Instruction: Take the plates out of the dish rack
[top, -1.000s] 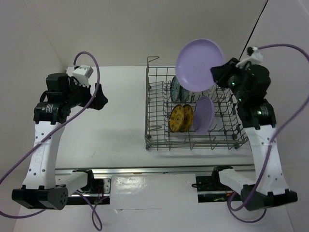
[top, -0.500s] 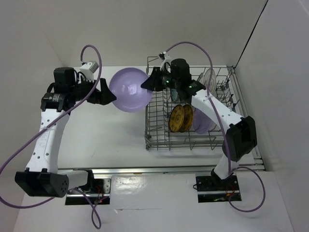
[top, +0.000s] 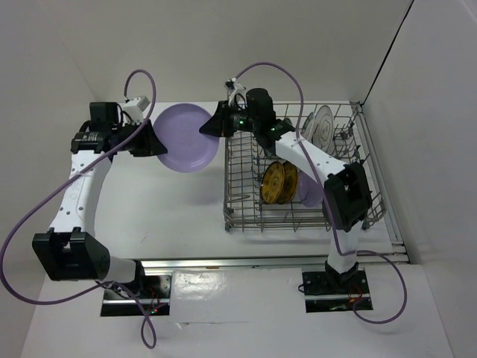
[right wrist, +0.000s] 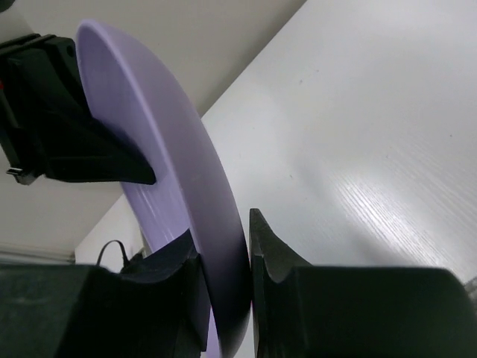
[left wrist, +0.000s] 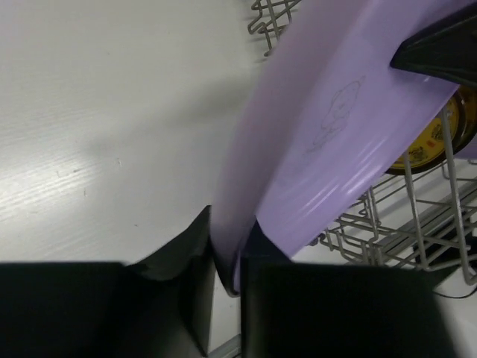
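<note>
A large lavender plate (top: 186,138) hangs above the table, just left of the dish rack (top: 298,227). My left gripper (top: 153,142) is shut on its left rim, and the plate (left wrist: 335,127) fills the left wrist view above that gripper (left wrist: 231,261). My right gripper (top: 210,128) is shut on the opposite rim; the plate's edge (right wrist: 164,149) sits between its jaws (right wrist: 223,233). Still in the rack are two yellow-gold plates (top: 279,181), a second lavender plate (top: 313,188) and a white plate with a dark rim (top: 322,125).
The right arm reaches across the rack's back left corner, beside the wire loop (top: 235,91). White walls enclose the table on the left, back and right. A metal rail (top: 246,261) runs along the near edge between the arm bases.
The right arm has carried the lavender plate from above the rack's right side leftward, past the rack's left edge. The left gripper, open before, has closed on the plate's left rim.
</note>
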